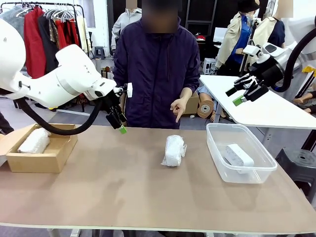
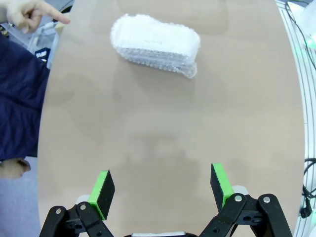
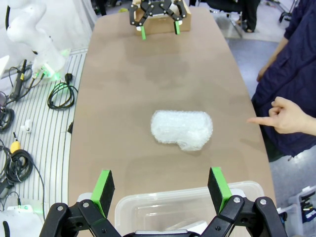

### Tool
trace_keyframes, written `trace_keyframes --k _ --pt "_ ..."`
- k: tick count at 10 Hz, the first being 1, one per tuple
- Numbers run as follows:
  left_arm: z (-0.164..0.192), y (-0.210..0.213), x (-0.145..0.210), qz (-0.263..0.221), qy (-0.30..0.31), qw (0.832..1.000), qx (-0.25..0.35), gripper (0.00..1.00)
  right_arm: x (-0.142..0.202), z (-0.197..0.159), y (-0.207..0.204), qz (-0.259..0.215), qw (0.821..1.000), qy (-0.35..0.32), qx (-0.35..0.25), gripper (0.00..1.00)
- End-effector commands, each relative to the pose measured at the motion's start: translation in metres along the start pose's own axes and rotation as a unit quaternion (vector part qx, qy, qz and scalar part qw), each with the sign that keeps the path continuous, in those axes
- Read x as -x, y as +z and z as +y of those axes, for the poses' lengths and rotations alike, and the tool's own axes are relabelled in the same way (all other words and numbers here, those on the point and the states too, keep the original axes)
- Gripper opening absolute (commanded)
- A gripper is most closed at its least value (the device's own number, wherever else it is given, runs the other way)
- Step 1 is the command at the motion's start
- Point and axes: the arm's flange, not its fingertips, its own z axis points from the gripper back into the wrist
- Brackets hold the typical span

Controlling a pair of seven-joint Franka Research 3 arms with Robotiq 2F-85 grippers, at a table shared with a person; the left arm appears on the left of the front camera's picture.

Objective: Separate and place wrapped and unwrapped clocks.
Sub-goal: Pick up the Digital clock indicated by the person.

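Note:
A wrapped clock (image 1: 175,150) in crinkly plastic lies at the table's middle, also shown as the wrapped clock (image 2: 155,44) and the wrapped clock (image 3: 181,130). Another wrapped clock (image 1: 34,140) rests in the brown cardboard box (image 1: 59,155). The bare white clock (image 1: 239,155) sits inside the clear plastic tub (image 1: 217,155). My left gripper (image 1: 118,122) hovers open above the table, between the box and the middle clock; its pads (image 2: 104,187) are wide apart with nothing between. My right gripper (image 1: 245,91) hangs open high above the tub (image 3: 148,210).
A person in a dark jacket stands at the far side, one hand (image 1: 178,107) pointing down towards the middle clock. A white table (image 1: 266,106) stands behind at the right. Bare tabletop (image 1: 123,192) spreads across the near side.

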Motion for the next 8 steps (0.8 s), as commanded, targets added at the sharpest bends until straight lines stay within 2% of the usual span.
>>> trace_keyframes --k 1,7,8 --pt "-0.003 0.006 0.003 0.002 0.002 1.000 -0.003 1.00 -0.001 0.000 0.001 -0.001 1.000 0.001 -0.001 1.00" --pt "0.001 0.003 0.001 0.000 0.001 1.000 -0.003 1.00 -0.001 0.000 0.001 -0.001 1.000 0.001 -0.001 1.00" --pt "-0.005 -0.005 -0.008 0.012 0.001 1.000 0.002 1.00 -0.001 0.000 0.001 -0.001 1.000 0.001 -0.001 1.00"
